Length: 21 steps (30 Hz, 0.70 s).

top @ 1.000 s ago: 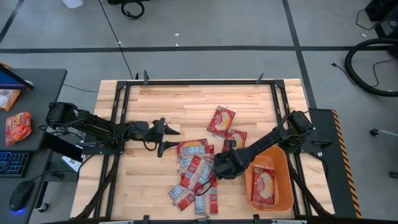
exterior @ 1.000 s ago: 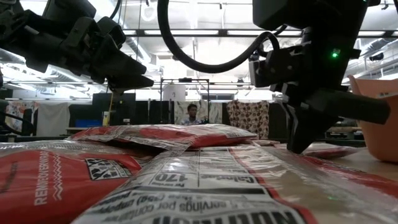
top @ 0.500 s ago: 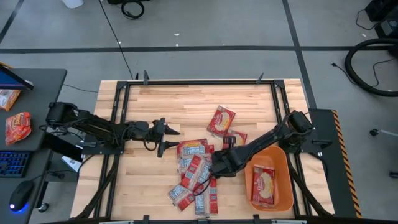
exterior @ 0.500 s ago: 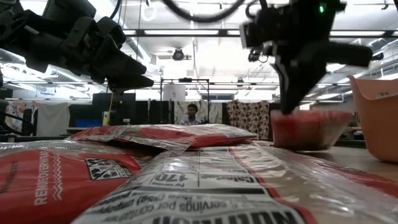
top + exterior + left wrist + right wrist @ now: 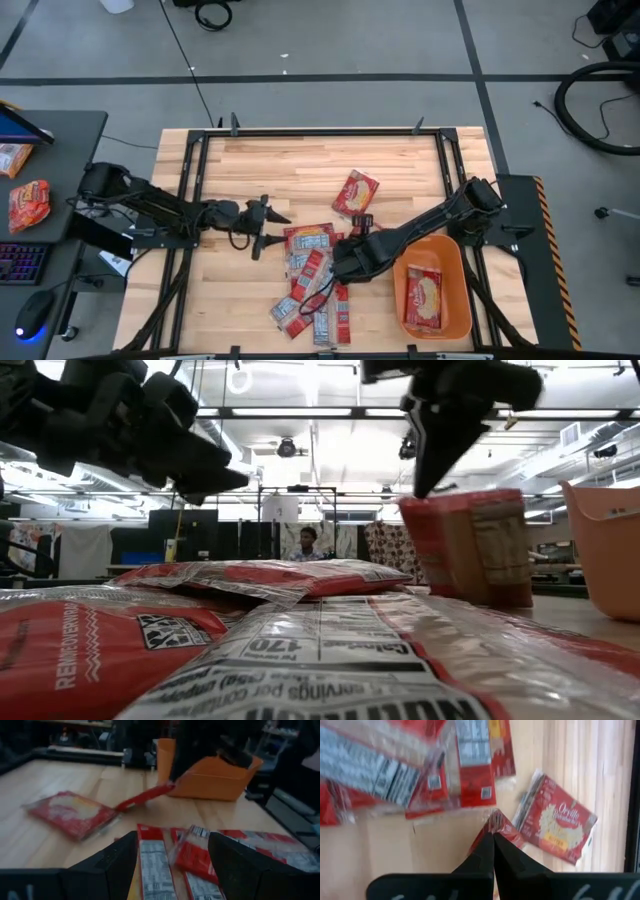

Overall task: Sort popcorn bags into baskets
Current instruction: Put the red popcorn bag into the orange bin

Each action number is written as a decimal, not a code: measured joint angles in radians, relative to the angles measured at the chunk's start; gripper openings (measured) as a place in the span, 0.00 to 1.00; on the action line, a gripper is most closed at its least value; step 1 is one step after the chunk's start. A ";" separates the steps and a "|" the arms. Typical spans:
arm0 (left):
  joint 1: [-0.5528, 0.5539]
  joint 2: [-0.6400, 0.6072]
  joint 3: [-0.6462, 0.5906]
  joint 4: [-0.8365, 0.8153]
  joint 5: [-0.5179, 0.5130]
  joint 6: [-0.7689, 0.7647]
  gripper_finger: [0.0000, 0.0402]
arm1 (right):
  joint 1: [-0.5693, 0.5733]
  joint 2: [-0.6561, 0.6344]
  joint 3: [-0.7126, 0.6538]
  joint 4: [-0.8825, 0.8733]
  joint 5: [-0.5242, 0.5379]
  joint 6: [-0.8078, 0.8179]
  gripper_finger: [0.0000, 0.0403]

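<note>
Several red-and-cream popcorn bags lie overlapping in a pile [image 5: 315, 280] at the table's near middle. One more bag [image 5: 355, 193] lies flat beyond the pile. The orange basket [image 5: 462, 290] stands at the near right with one bag [image 5: 425, 297] lying in it. My right gripper [image 5: 360, 228] is above the pile's far right side, shut on a bag [image 5: 470, 545]. My left gripper [image 5: 262, 222] hovers open at the pile's left side, its fingers [image 5: 117, 862] apart above the bags and touching nothing. My right gripper [image 5: 493, 837] pinches one popcorn bag by an edge [image 5: 496, 821] between its two shut fingers, coming from above and pointing down. The bag hangs below the fingers, nearly upright and a little tilted [image 5: 470, 545]. I cannot tell whether its lower edge [image 5: 490, 600] is off the table.
A black metal frame [image 5: 320, 131] runs around the wooden table top. Bare wood shows along the far half [image 5: 290, 160] and at the near left [image 5: 230, 300]. The basket's wall [image 5: 605, 540] stands close to the right of the hanging bag. A person sits far back in the room [image 5: 308, 542].
My right gripper has risen and moved a little toward the table's left. Its bag lay flat beside the pile. It was then drawn up by one edge and now hangs nearly upright.
</note>
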 joint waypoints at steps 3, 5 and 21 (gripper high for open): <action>-0.015 0.074 0.037 0.012 -0.001 0.040 0.61 | -0.008 0.000 0.032 0.001 0.006 -0.017 0.00; -0.019 0.130 0.081 0.019 -0.003 0.058 0.61 | -0.012 0.000 0.052 0.005 0.011 -0.028 0.00; -0.021 0.533 0.413 0.007 -0.071 0.061 0.62 | -0.015 -0.001 0.125 0.152 -0.010 -0.063 0.00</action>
